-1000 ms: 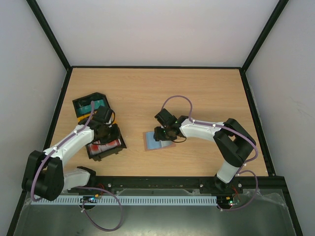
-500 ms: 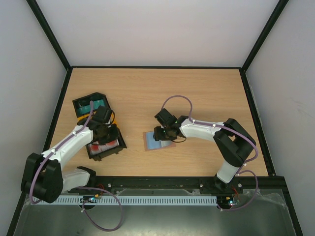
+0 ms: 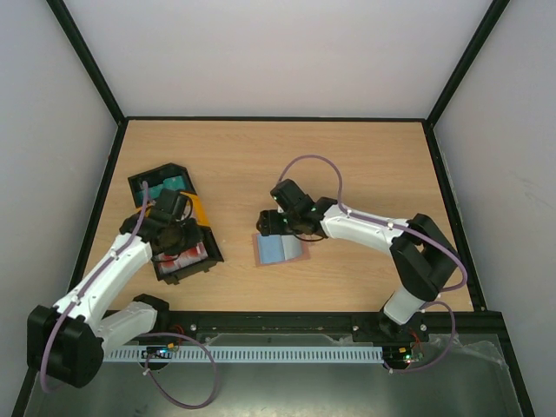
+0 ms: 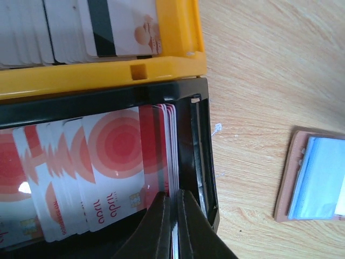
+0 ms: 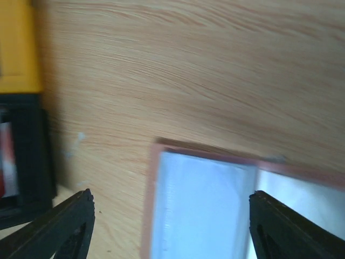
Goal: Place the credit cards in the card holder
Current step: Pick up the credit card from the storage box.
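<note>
The left gripper has its jaws pressed together on the edge of one credit card, the last one at the end of the stack nearest the holder; the thin pale edge runs straight down between the two black fingers; just beside the jaws, the rest of the red-and-white credit cards stand fanned on edge in a black tray, whose end wall is close beside the jaws on the other flank; past the jaws, touching that tray, is a yellow tray with pale credit cards standing in it; well off to the side, across bare wooden table, lies the card holder.

The right gripper has its jaws wide apart and grips nothing; the card holder lies open and flat below them, its pale bluish inside facing up and brown rim showing; its fold lies towards one fingertip; beyond the other fingertip are the ends of the black and yellow trays.

From above, the right gripper hangs over the holder's far edge; the left gripper is above the black tray.
</note>
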Tool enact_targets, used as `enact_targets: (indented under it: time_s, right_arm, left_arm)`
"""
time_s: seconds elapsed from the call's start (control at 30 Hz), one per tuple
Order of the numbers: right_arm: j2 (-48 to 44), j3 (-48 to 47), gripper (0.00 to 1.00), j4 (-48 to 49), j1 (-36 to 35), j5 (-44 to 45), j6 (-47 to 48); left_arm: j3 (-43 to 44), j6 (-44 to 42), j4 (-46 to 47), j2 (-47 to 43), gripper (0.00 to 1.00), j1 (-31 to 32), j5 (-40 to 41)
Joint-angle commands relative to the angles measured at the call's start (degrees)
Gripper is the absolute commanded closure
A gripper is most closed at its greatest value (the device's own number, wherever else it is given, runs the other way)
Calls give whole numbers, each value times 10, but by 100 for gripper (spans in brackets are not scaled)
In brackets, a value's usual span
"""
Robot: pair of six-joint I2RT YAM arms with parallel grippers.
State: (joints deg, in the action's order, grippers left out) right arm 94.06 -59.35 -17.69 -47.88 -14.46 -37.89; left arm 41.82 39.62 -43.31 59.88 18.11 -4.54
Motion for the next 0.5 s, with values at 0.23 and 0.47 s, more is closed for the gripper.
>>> enact_targets:
  time_s: [0.23, 0.47]
  right_arm:
    - [60, -54, 16, 263, -57, -274, -75]
    - [115, -68, 14, 370, -69, -310, -164]
  left_arm:
    - [-11, -29, -23, -101, 97, -80, -69]
    - [6, -65, -49, -129, 97, -134, -108]
